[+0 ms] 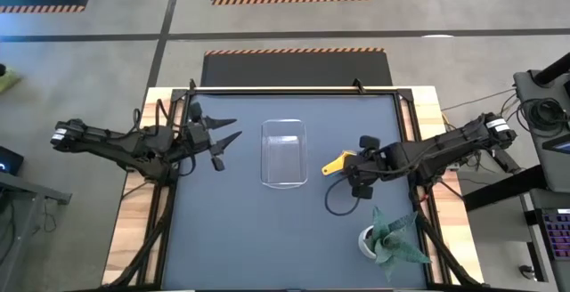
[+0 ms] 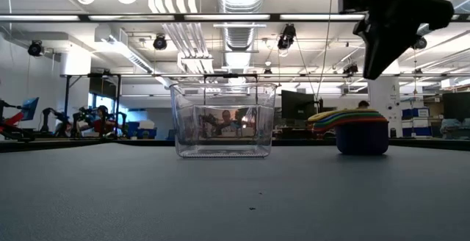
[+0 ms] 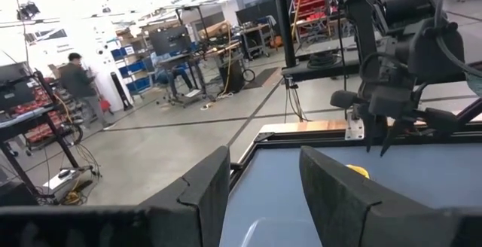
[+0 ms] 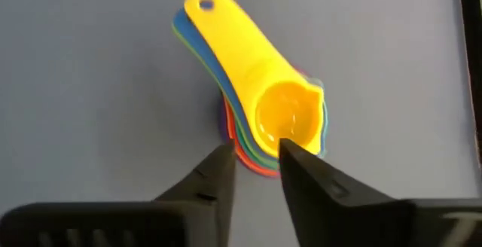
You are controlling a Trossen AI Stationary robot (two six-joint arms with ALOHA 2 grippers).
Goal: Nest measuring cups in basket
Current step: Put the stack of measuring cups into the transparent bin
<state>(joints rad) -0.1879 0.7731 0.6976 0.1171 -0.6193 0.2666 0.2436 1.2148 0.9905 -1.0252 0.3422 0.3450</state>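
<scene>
1. The measuring cups [image 4: 260, 104] are sitting in one stack on the desk [image 1: 267, 230], with the yellow cup [image 4: 282, 115] on top. In the high view the stack is lying right of the middle of the frame.

2. The basket [image 1: 284, 153] is standing in the middle of the high view. It is empty, and the stack is lying outside it, near its right side but not touching.

3. The right tool [image 4: 256, 157] is hanging over the stack. Its two fingers are standing a little apart and are holding nothing. The bowl end of the stack is showing just past the fingertips.

4. The long handles are pointing away from the right tool, toward the upper left of the right wrist view. In the high view they are pointing left, toward the basket.

5. The left tool [image 1: 224, 133] is waiting at the left of the high view, on the far side of the basket. Its fingers are spread open and empty.

6. The right arm is much nearer the stack, so it looks like the one to grab it. The stack would need to go left to land in the basket.
</scene>
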